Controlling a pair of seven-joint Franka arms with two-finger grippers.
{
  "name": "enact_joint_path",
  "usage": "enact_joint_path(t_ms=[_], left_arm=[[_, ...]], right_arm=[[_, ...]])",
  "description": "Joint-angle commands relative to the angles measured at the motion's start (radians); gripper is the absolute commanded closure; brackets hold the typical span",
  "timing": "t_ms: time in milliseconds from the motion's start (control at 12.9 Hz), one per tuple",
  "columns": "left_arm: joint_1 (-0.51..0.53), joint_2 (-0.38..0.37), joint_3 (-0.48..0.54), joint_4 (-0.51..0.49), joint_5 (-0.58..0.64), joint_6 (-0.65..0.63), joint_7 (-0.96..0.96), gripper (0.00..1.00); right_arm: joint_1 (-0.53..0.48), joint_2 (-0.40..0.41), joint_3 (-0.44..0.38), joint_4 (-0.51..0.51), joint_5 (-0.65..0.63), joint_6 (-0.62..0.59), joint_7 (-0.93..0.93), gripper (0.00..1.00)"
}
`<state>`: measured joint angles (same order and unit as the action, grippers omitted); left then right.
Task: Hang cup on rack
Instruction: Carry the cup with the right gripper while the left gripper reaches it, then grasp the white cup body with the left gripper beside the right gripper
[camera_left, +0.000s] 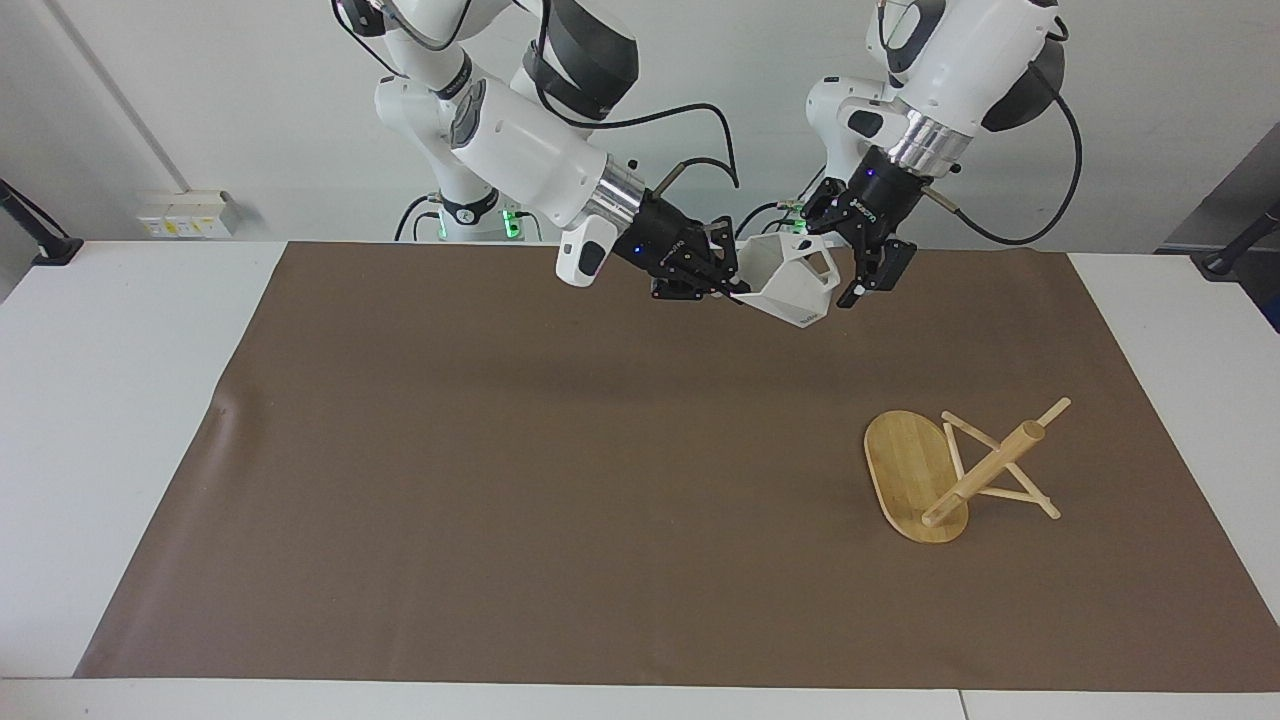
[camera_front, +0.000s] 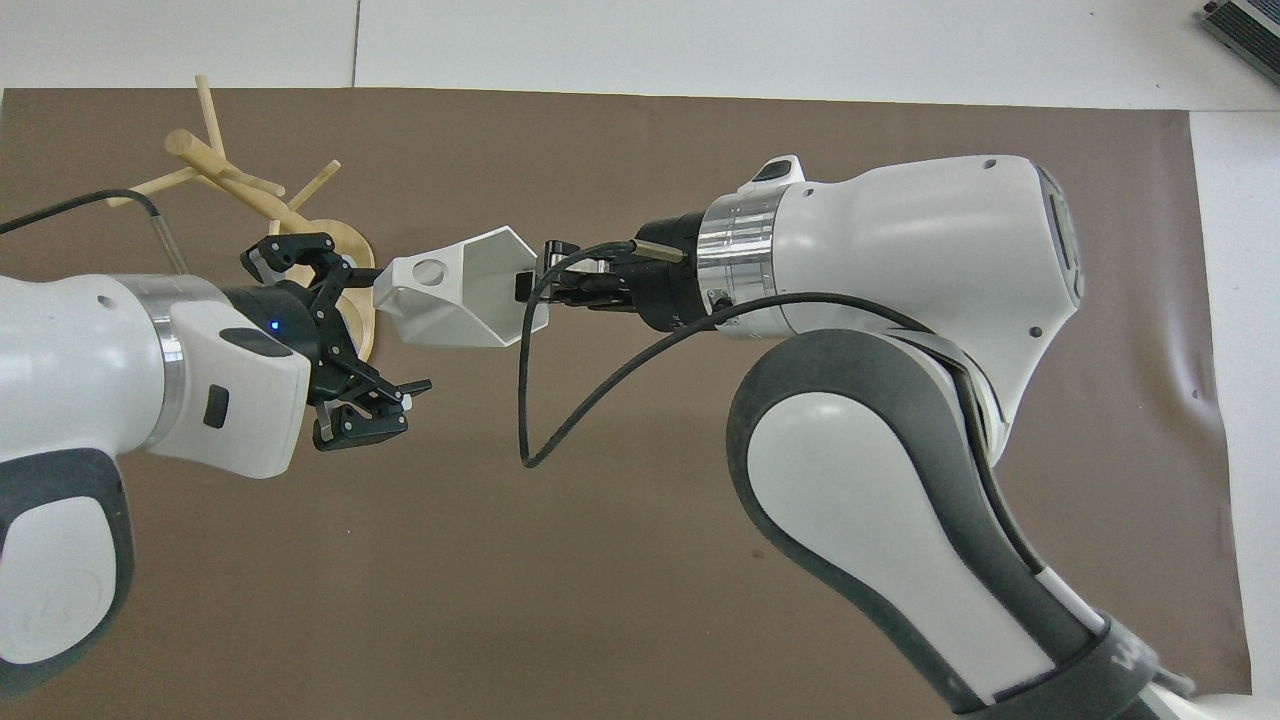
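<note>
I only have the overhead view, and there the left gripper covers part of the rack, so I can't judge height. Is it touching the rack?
Observer: No. The left gripper is up in the air beside the cup, well clear of the rack.
Operator: Is the rack upright?
Observer: Yes, it stands upright on the mat.
Operator: And the cup, is it resting on anything?
Observer: No. The right gripper, shut on its rim, holds it above the mat.
</note>
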<state>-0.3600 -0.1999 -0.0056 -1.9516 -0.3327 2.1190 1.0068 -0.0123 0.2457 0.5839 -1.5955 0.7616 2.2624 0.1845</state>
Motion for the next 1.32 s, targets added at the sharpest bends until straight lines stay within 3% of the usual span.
enact_joint_path(t_ms=[0, 544, 1244], left_arm=[[0.0, -0.012, 0.003, -0.032, -0.02, 0.052, 0.026, 0.0], [-0.011, 0.031, -0.005, -0.006, -0.057, 0.087, 0.001, 0.0], [-0.03, 0.033, -0.02, -0.013, -0.057, 0.124, -0.013, 0.0]], right_arm=[[0.0, 0.001, 0.01, -0.003, 0.019, 0.023, 0.013, 1.0], [0.0, 0.001, 0.01, -0.003, 0.016, 0.023, 0.013, 1.0], [0.0, 0.001, 0.01, -0.003, 0.015, 0.023, 0.013, 1.0]])
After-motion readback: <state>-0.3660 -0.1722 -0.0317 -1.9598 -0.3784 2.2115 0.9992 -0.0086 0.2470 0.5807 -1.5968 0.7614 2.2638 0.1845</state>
